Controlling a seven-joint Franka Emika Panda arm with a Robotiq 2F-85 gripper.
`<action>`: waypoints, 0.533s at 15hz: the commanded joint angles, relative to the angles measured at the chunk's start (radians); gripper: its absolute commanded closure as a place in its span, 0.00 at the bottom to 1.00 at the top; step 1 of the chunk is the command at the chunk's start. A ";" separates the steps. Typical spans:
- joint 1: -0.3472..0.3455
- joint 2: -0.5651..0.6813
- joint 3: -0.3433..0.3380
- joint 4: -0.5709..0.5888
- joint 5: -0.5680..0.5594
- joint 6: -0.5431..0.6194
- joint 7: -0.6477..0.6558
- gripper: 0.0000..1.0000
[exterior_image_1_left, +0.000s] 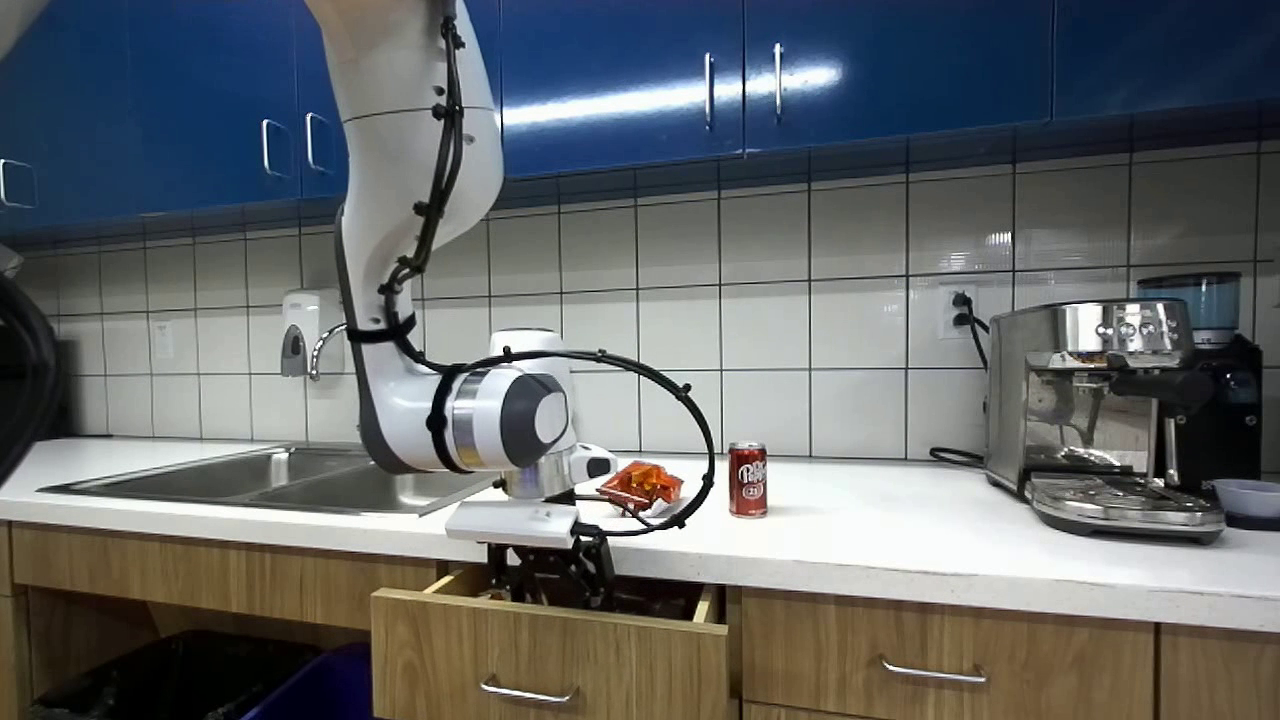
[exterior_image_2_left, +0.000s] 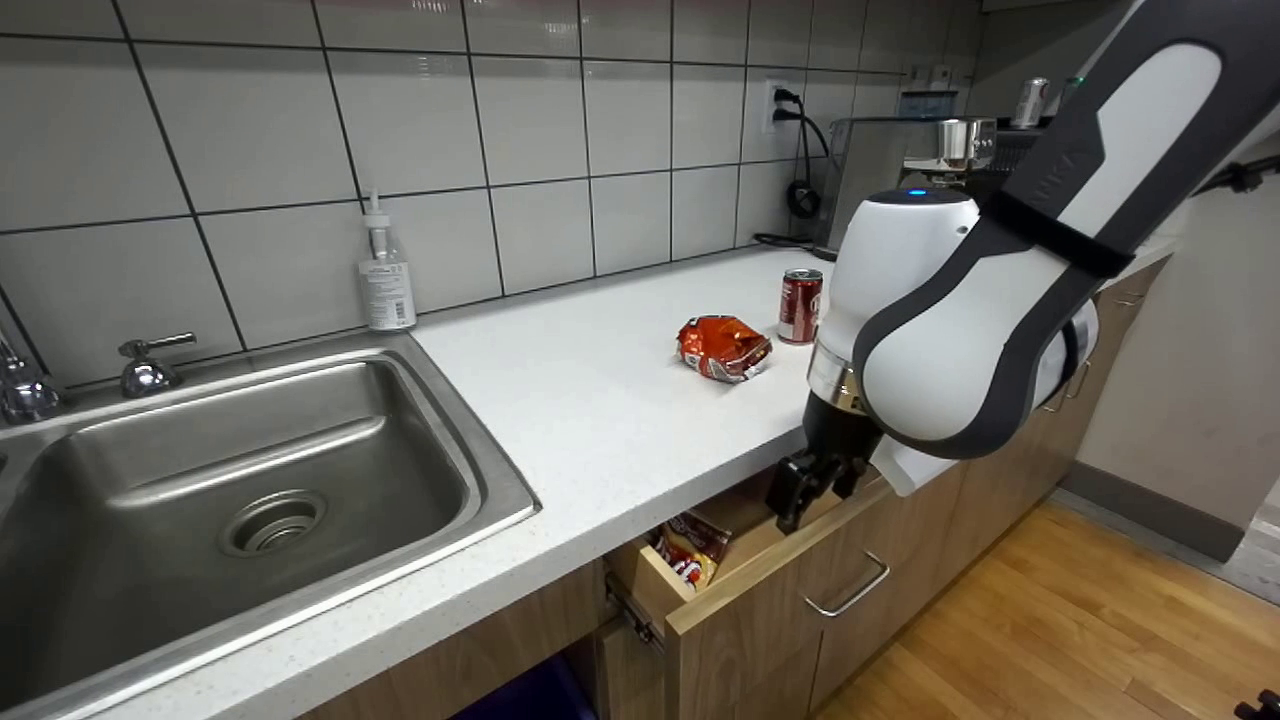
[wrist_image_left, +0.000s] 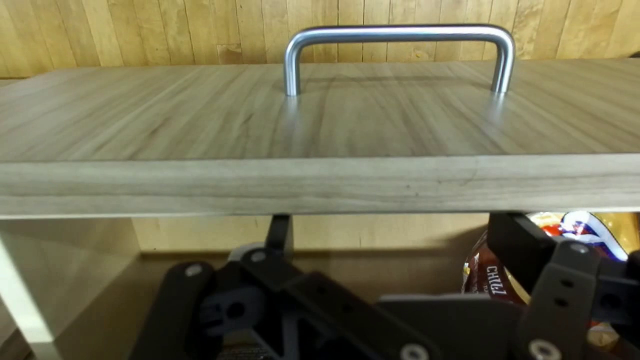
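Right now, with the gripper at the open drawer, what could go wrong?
The gripper reaches down close behind the drawer front, so a careless move might knock it. In the wrist view, one finger overlaps a snack bag and could snag it, though contact is unclear.

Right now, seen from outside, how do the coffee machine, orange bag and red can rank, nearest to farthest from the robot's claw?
From the gripper, in an exterior view:
1. Orange bag, on the counter behind it
2. Red can, right of the bag
3. Coffee machine, at picture right
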 joint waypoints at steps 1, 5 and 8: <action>-0.001 -0.056 0.013 -0.072 0.023 -0.030 -0.013 0.00; 0.005 -0.074 0.010 -0.104 0.022 -0.025 -0.006 0.00; 0.009 -0.084 0.011 -0.126 0.024 -0.021 -0.001 0.00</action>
